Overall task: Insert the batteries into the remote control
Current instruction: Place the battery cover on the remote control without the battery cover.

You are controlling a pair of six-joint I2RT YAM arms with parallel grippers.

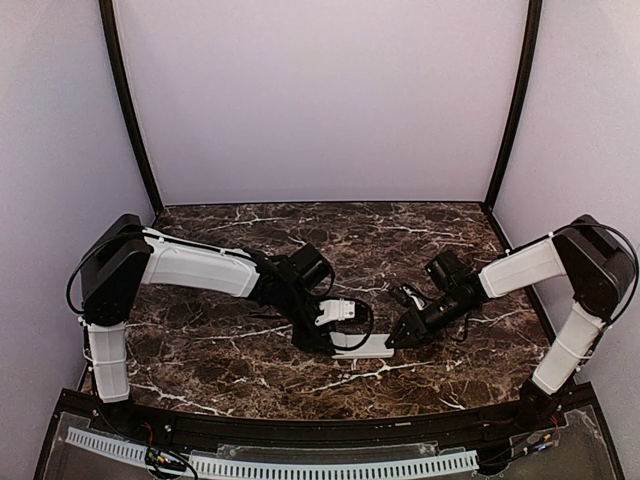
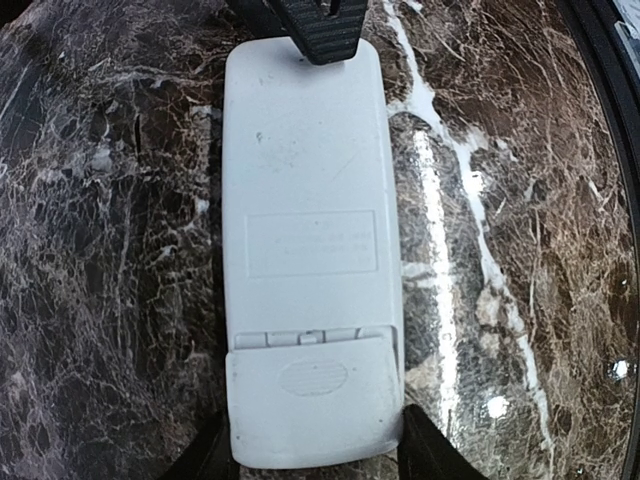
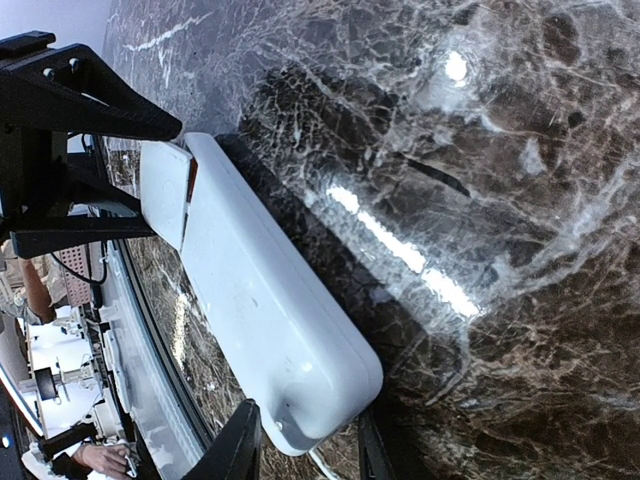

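Clamping remote (image 2: pixel 310 250) ends, nr table edge (image 1: pixel 300 402)

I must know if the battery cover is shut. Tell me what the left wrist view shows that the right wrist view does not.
Left wrist only: the plain back of the remote control face-on, its label outline, and the oval thumb grip on the battery cover. Right wrist only: the remote side-on, the cover standing slightly ajar, an orange-red sliver in the gap, possibly a battery. Both: the remote over the marble table, the left claw holding its cover end, the right claw holding the other end.
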